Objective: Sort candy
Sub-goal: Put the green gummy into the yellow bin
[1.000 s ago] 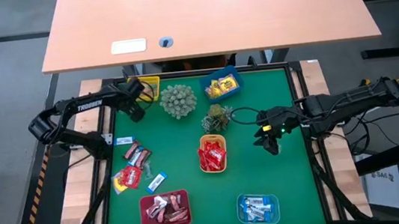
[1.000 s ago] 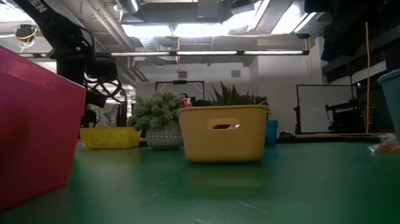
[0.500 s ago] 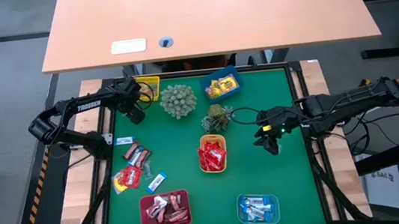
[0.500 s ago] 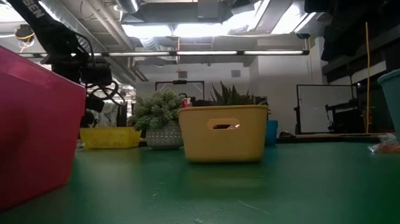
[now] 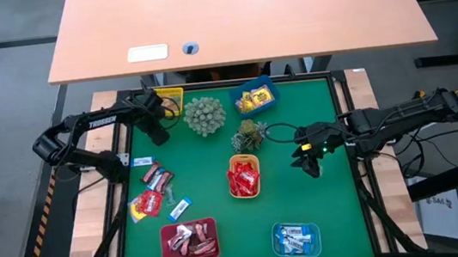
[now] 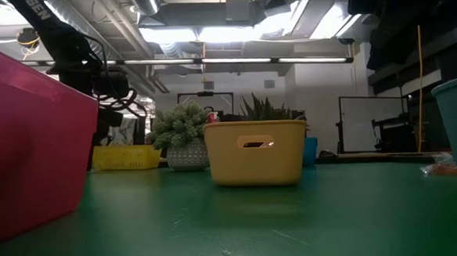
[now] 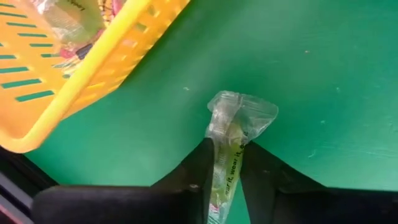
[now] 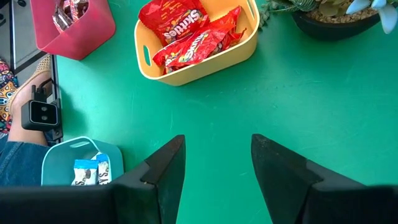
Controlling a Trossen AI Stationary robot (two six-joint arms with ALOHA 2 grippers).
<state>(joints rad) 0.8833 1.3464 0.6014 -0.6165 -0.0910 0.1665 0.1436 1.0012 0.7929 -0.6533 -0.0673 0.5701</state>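
pale green candy | pinched between left gripper fingers | right gripper agape, idle

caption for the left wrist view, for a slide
Left pincer shut on a pale green candy above the green mat, beside the yellow tray.

Bright, even light falls from the ceiling lamps, which glare white in the low view, while the near red tray is blurred and the green mat shows only soft shadows.
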